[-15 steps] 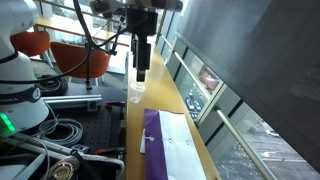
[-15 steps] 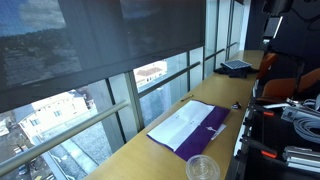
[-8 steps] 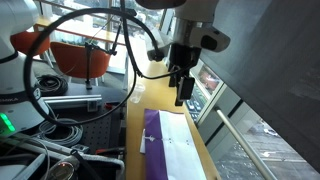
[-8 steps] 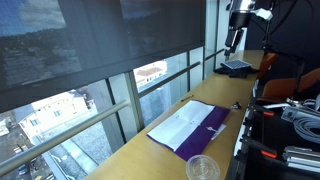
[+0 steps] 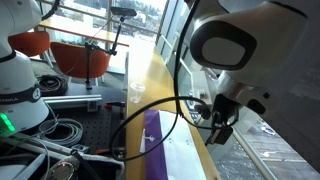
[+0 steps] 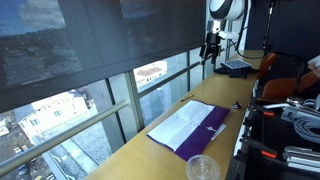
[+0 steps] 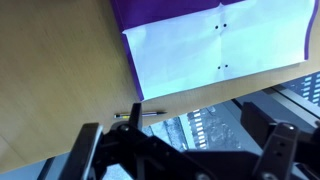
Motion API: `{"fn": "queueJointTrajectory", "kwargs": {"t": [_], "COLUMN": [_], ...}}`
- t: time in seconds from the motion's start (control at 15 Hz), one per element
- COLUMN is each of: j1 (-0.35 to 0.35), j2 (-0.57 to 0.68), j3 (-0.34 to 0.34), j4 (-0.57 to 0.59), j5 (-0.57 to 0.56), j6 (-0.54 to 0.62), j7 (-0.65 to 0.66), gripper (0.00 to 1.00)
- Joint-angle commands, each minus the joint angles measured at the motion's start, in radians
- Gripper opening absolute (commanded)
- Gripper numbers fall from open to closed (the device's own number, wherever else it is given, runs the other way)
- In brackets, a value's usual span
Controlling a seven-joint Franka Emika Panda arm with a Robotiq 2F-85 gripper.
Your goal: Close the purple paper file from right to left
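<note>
One second ago the gripper (image 5: 217, 128) hung well away from the plastic cup (image 5: 137, 93); now it has swung to the window side of the wooden counter (image 5: 158, 75), jaws spread wide and empty. The purple paper file (image 6: 190, 127) lies open and flat there, its white page (image 7: 215, 45) just ahead of the fingers (image 7: 90, 150) in the wrist view, so the arm seems to be lining up on the edge to fold over.
</note>
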Motion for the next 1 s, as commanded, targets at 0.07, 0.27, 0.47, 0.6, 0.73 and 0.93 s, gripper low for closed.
{"fn": "queueJointTrajectory", "kwargs": {"t": [0.07, 0.27, 0.47, 0.6, 0.73, 0.93], "j1": [-0.134, -0.218, -0.297, -0.338, -0.366, -0.385], "j2": [0.287, 0.403, 0.48, 0.512, 0.535, 0.588], "j3": [0.059, 0.107, 0.164, 0.194, 0.215, 0.232], "j4": [0.287, 0.383, 0.427, 0.423, 0.403, 0.399], "j5": [0.118, 0.163, 0.218, 0.251, 0.274, 0.284], "j6": [-0.04, -0.059, -0.081, -0.091, -0.098, -0.112], "j7": [-0.04, -0.055, -0.1, -0.139, -0.176, -0.215], "gripper": [1.0, 1.0, 1.0, 1.0, 1.0, 1.0]}}
